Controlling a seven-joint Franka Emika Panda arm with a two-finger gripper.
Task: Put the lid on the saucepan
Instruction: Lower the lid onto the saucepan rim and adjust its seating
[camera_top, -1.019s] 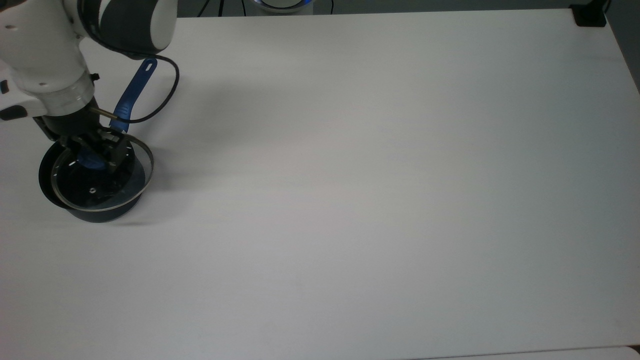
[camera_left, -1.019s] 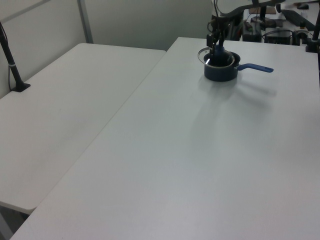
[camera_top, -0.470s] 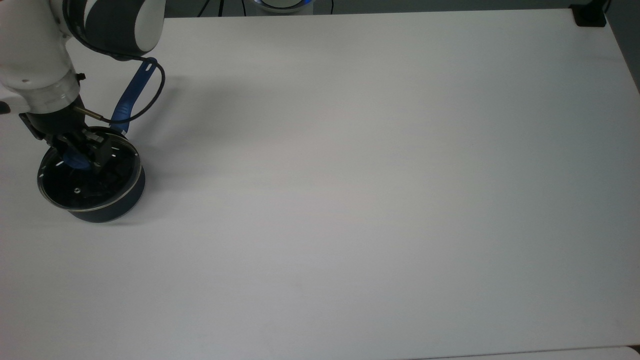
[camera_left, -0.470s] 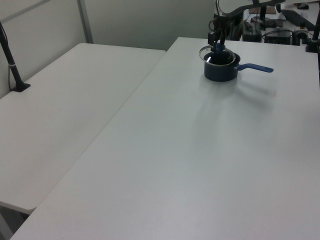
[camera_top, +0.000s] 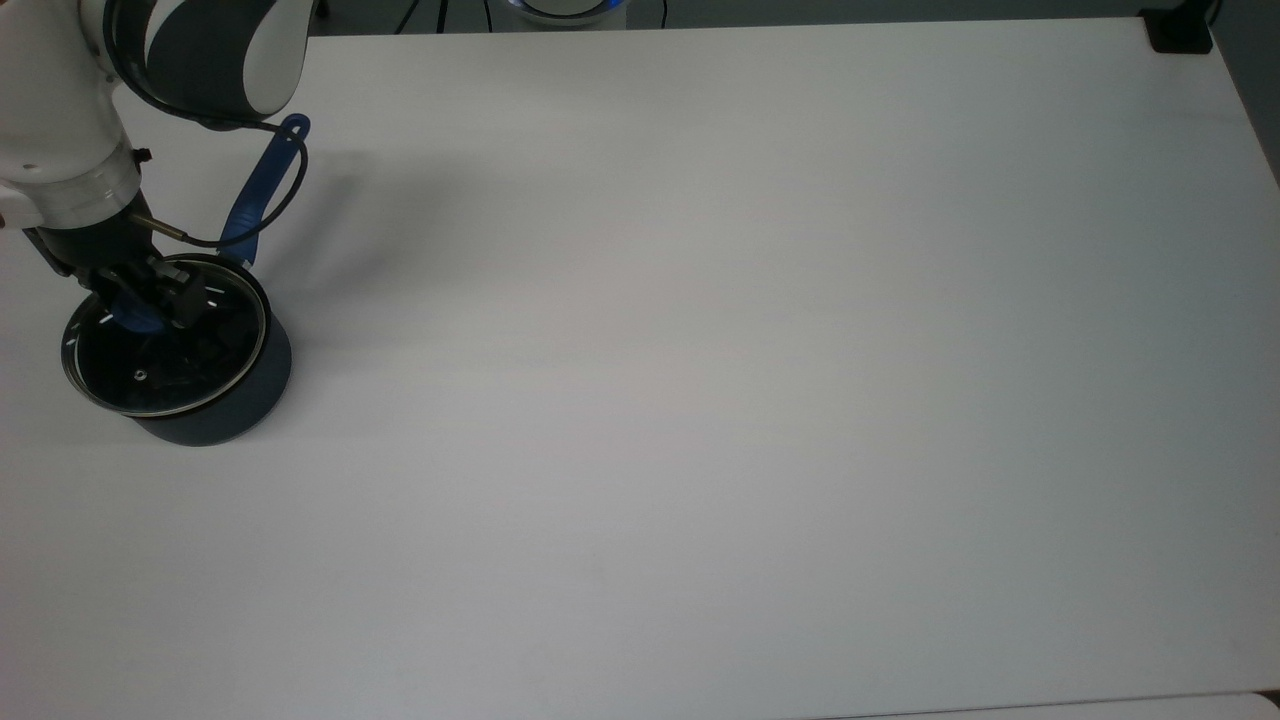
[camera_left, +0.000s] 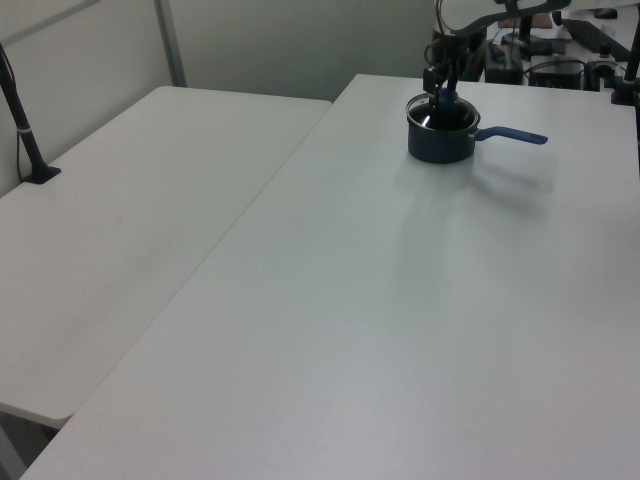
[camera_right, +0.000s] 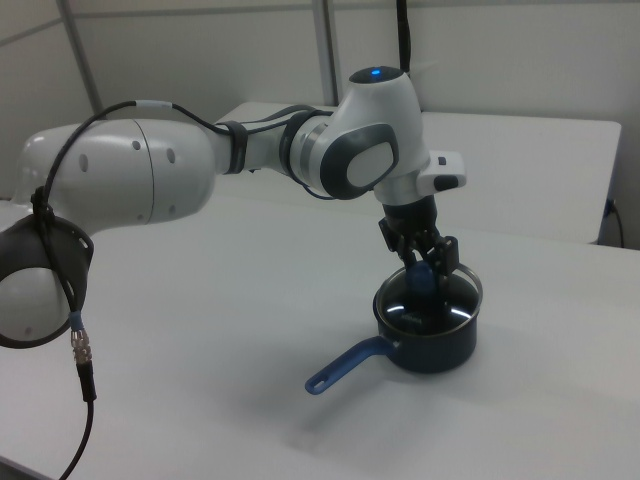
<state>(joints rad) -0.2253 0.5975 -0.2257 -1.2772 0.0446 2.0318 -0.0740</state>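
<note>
Left edge of the top view: your tool pinches the lid by its knob, keeping the disc level. It sits over the pan, so release looks close.

Count, this moment:
- Saucepan: 1, at left edge of top view, about midway down. Handle: 1, blue, eyelet end.
- Lid: 1, glass, on saucepan. Knob: 1, blue. Steam hole: 1.
- Robot arm: 1. Gripper: 1, two fingers, at knob.
- Tables: 2 side by side in left view; second table on the left view's left.
- Black post: 1, at second table's left edge in left view.
</note>
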